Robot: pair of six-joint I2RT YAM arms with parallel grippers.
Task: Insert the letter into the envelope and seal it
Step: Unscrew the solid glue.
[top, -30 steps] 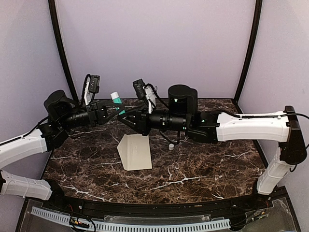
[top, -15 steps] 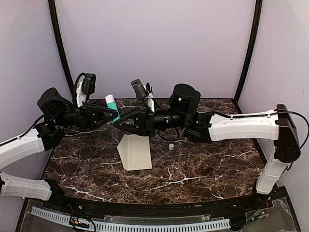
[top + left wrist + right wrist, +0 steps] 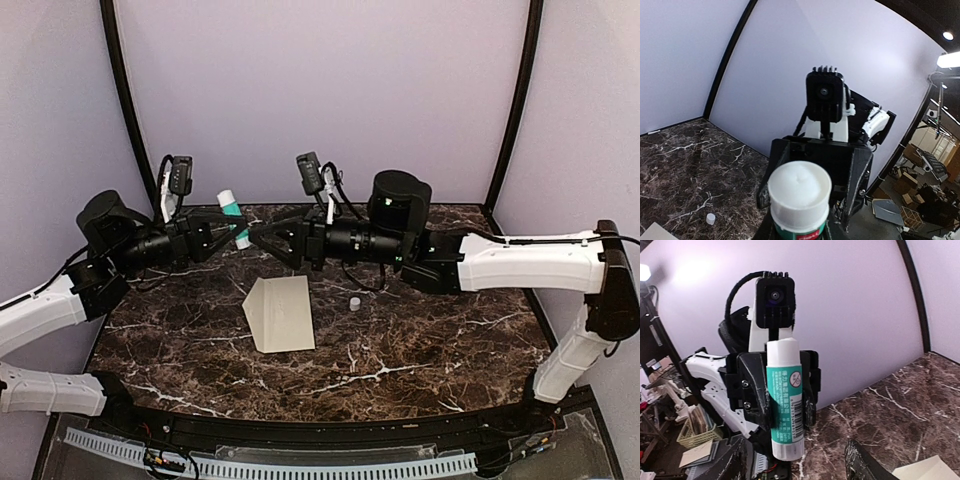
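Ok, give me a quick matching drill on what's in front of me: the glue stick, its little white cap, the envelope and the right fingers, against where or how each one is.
Things:
1. glue stick
2. cap
3. envelope
4. right fingers

States:
A. lying flat on the table, near its middle
B. open, gripping nothing
C. clamped in the left fingers, up off the table
D. loose on the table, to the right of the envelope

Pairs: 1-C, 2-D, 3-A, 4-B
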